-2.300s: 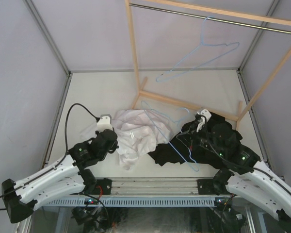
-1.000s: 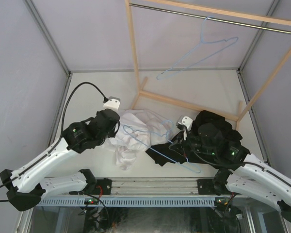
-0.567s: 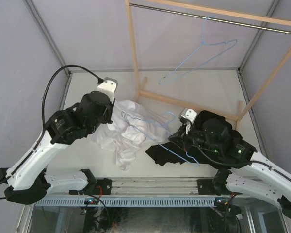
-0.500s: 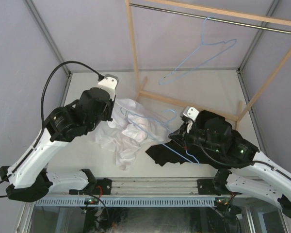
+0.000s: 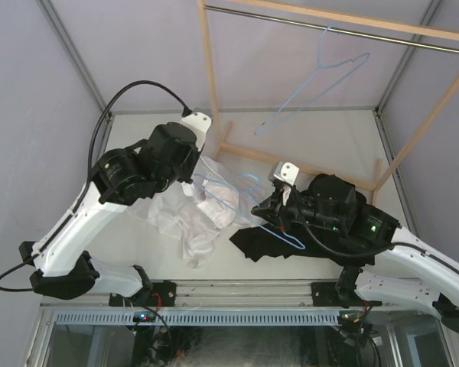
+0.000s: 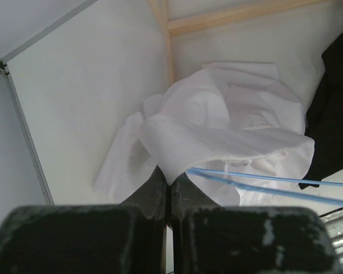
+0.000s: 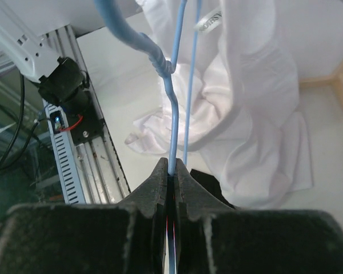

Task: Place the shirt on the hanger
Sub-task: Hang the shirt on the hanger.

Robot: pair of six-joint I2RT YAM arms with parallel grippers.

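Raised higher than a moment ago: left claw (image 6: 168, 178), pinched closed on a fold of one white shirt (image 6: 228, 125), rest heaped on table (image 5: 306, 145); right claw (image 7: 171, 168) clamped on one blue hanger (image 7: 172, 142); second hanger (image 5: 320, 53) hung up behind; one black garment (image 5: 260, 243) beside shirt.

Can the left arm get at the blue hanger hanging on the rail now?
Probably not yet: the left gripper is shut on the white shirt, and the rack's wooden post seems to stand between it and the hanger on the rail.
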